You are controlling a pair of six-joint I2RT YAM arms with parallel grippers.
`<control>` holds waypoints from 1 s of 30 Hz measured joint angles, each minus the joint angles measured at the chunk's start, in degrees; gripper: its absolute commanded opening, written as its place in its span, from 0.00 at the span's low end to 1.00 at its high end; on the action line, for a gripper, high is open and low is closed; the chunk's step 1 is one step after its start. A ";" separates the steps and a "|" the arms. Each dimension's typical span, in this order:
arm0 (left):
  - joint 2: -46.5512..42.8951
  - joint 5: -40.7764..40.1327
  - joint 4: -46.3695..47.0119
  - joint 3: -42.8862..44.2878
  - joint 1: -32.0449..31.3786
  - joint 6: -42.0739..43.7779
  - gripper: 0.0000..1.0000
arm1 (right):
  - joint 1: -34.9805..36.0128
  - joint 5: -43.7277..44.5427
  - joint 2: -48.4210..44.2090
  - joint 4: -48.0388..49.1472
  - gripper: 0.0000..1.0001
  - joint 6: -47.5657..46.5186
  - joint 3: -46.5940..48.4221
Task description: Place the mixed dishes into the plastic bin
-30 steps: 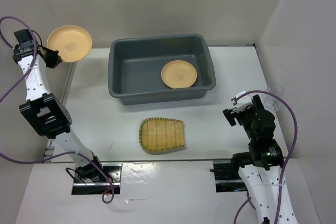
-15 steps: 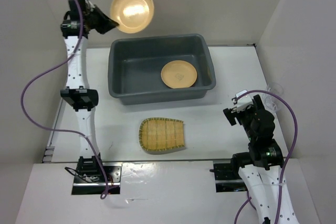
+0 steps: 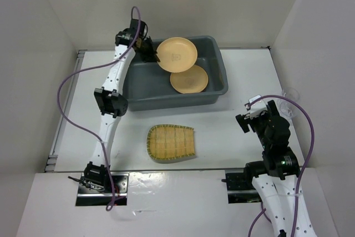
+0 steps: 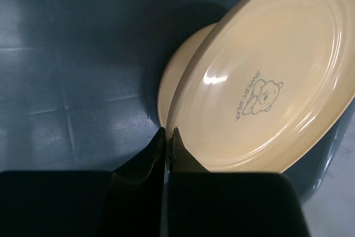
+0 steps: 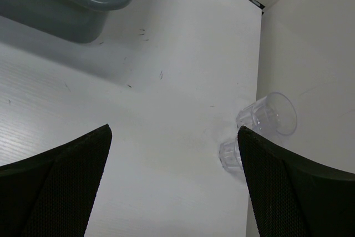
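A white counter (image 3: 249, 70) seen from above, boxed in by plain white walls (image 3: 310, 20) at the back and both sides. The left end effector (image 3: 151, 55) hangs over the far left part of a large dark grey plastic bin (image 3: 166, 102), just inside its rolled rim. The back wall is near behind it and the smooth bin floor lies open below. Its fingers are pinched tight on the edge of a round yellow-orange plate (image 3: 177, 55), which sticks out to the end effector's right, tilted, above the middle of the bin. The wrist view shows the plate's glossy face with a small bear drawing and the words "Sweet Bear". A second plate (image 3: 189, 80) of the same kind lies flat on the bin floor, below and in front of the held one, toward the bin's right wall. The right end effector (image 5: 173, 131) hovers over bare counter off the bin's near right corner, fingers spread wide and gripping nothing, with the side wall close on its right. Two small clear glass cups (image 5: 267, 116) sit side by side just ahead of it and to its right, at the foot of that wall. A tan rounded-square tray (image 3: 171, 142) with a woven bamboo look lies flat well to its left, in front of the bin and apart from it, with open counter all around.
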 measured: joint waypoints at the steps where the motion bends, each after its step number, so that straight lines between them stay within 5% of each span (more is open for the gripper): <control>1: 0.22 -0.59 0.09 0.00 -0.70 0.15 0.00 | 0.00 0.02 0.09 0.00 0.99 0.00 0.00; 19: 11.85 -3.23 3.85 0.09 -6.40 0.07 0.01 | 0.00 1.73 1.68 0.33 0.99 0.66 0.00; 22: 11.89 -3.41 4.61 0.20 -6.29 0.07 0.12 | 0.00 1.77 2.12 0.37 0.99 0.83 0.00; 30: 13.00 -2.08 5.57 0.66 -6.29 -0.07 0.65 | 0.00 2.12 2.32 0.39 0.99 1.03 0.00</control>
